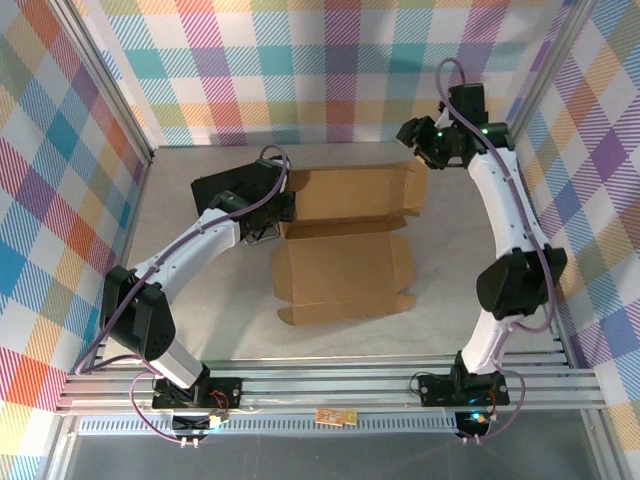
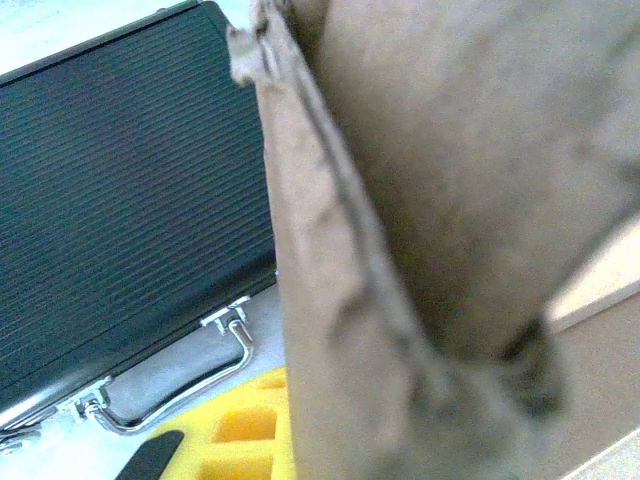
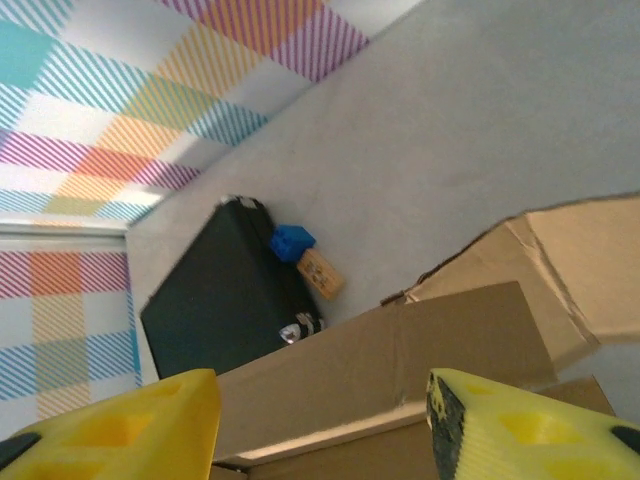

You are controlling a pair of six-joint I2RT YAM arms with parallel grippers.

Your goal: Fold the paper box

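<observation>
Left pincer (image 1: 276, 214) pinched tight on left flap of paper box (image 1: 345, 240). Right pincer (image 3: 315, 405) half open, holding nothing, by box's far right corner.

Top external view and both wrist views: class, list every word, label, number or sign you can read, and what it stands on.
No text can be read anywhere.
The paper box: plain brown cardboard, no print.
The black case: no lettering shows.
The small orange card on the front rail: marks too small to read.
</observation>
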